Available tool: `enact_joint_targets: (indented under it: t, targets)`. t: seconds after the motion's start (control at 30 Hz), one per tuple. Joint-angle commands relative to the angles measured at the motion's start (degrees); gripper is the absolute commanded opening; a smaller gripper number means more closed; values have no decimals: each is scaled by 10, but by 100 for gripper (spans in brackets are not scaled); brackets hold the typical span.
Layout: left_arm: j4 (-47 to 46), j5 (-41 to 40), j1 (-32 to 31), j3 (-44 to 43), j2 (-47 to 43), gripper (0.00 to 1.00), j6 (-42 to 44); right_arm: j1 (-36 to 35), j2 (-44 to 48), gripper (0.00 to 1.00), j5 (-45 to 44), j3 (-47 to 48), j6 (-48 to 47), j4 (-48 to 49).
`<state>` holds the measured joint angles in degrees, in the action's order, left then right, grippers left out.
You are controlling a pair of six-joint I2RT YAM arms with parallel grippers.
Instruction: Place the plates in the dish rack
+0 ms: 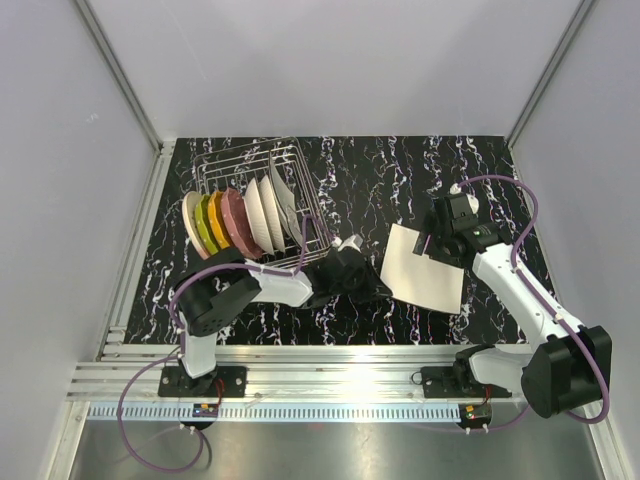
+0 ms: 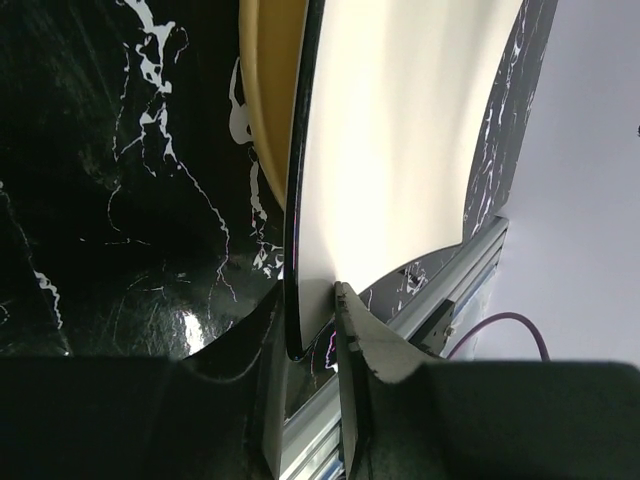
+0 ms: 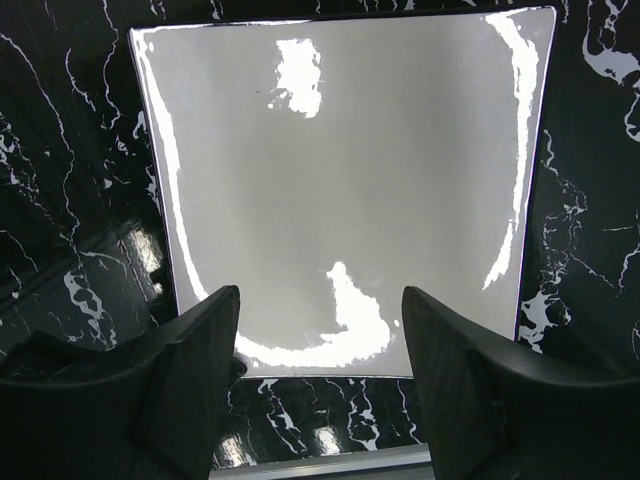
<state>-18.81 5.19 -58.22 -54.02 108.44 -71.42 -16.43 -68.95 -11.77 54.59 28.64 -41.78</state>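
A white square plate (image 1: 425, 270) with a thin dark rim lies on the black marble table, right of centre. My left gripper (image 1: 372, 272) reaches in from the left, and the left wrist view shows its fingers (image 2: 308, 300) shut on this plate's (image 2: 400, 130) rim. A yellowish surface shows behind that rim. My right gripper (image 1: 450, 235) hangs over the plate's far right side, open, with the plate (image 3: 340, 170) showing between its spread fingers (image 3: 320, 340). The wire dish rack (image 1: 290, 160) stands at the back left. Cream (image 1: 192, 225), lime (image 1: 207, 225), orange (image 1: 220, 220), pink (image 1: 240, 220) and white (image 1: 262, 215) plates stand upright in it.
An aluminium rail (image 1: 330, 355) runs along the table's near edge, close to the held plate's rim in the left wrist view (image 2: 450, 290). Grey walls close off the left, back and right. Another rail (image 1: 140, 240) borders the left side beside the rack.
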Motion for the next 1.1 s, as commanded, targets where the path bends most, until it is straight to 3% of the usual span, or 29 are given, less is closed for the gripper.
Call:
enact_joint_targets:
  t: [0.0, 0.27, 0.53, 0.77, 1.07]
  targets:
    - [35, -46, 21, -13, -35, 0, 32, 5, 8, 73, 17, 11, -16, 1]
    - [98, -109, 1, -32, -79, 0, 80, 3, -13, 83, 85, 44, -11, -9]
    - [149, -163, -26, -72, -96, 0, 116, -25, -34, 99, 74, 91, 9, -25]
    - [163, -186, -41, -80, -109, 0, 119, -91, -143, 100, 12, 163, 46, -65]
    - [180, -245, -64, -82, -140, 0, 132, -96, -241, 100, -29, 208, 59, -87]
